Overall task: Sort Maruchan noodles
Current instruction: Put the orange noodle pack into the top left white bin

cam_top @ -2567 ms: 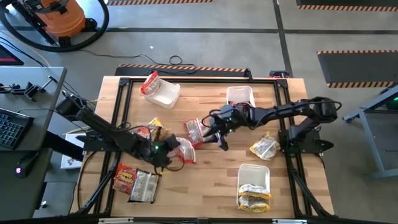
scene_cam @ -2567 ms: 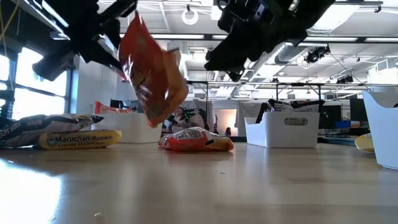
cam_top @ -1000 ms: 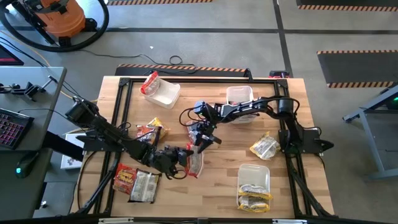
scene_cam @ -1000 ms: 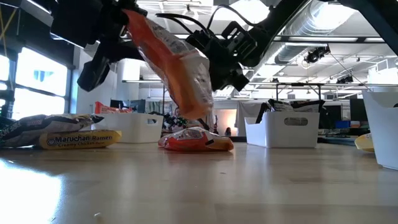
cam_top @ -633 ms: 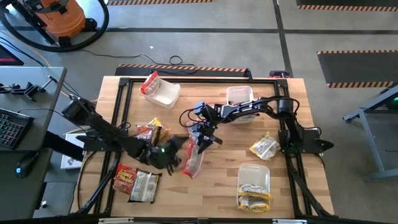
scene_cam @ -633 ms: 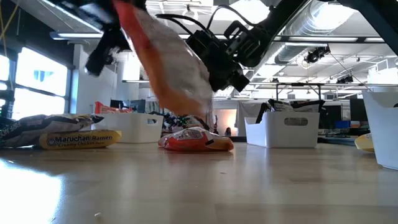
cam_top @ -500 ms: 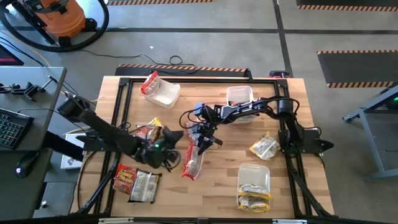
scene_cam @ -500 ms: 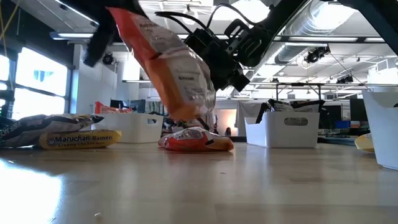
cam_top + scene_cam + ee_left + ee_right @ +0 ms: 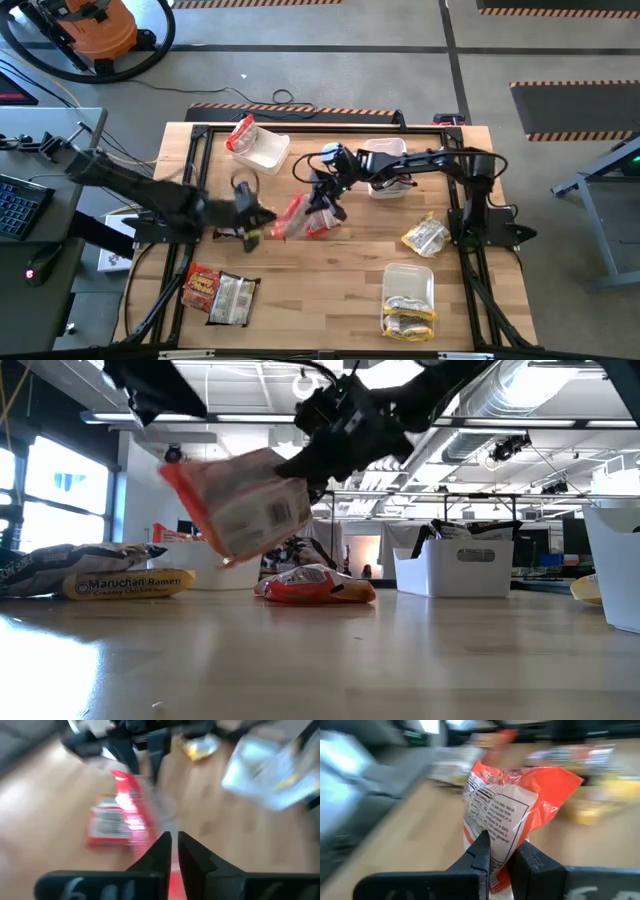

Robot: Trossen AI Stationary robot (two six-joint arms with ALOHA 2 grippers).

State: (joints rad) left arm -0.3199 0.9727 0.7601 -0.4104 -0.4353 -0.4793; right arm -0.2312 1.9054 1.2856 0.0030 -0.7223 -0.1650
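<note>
Your red-orange noodle packet (image 9: 300,218) hangs in the air above the middle of the tabletop (image 9: 350,270), tilted, with its white label side showing in the low view (image 9: 245,510). Your right gripper (image 9: 322,207) has its fingers pinching one edge of it; the right wrist view shows the packet (image 9: 512,827) caught between the two dark fingers (image 9: 480,852).

Your left gripper (image 9: 250,222) sits just beside the packet's other end. Its fingers (image 9: 159,851) are pressed nearly together, and you cannot tell from these views whether they are clamped on the packet's edge or merely next to it.

Below the held one, another red-orange packet (image 9: 315,585) lies flat on the tabletop. Near the left front corner lie two more packets (image 9: 220,293), and a yellow-white packet (image 9: 425,237) rests near the right side.

Three white bins stand around: one at the back left (image 9: 262,150) with a red packet in it, one at the back right (image 9: 385,155), one at the front right (image 9: 408,285) holding yellow packets.
</note>
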